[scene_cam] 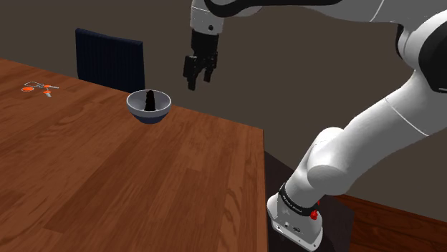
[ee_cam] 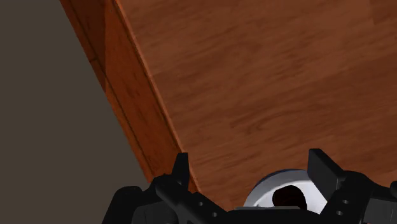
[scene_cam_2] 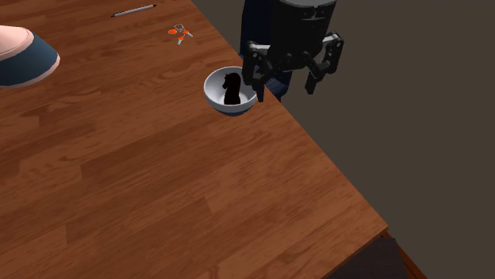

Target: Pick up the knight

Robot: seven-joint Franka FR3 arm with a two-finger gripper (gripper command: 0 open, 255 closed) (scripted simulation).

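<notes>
Black end effector (scene_cam: pixel 198 71), wide and empty, hangs above; upright black chess knight (scene_cam: pixel 150 101) in white bowl (scene_cam: pixel 164 102) lies below, toward shoulder view's left.

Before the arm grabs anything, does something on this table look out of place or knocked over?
One oddity: the black chess knight stands upright inside the white, blue-sided bowl near the edge of the brown wooden table. Nothing looks spilled or broken.

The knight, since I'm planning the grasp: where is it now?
The black knight stands in the white bowl by the wooden table's edge, the open gripper hanging higher, to the shoulder view's right of it.
</notes>
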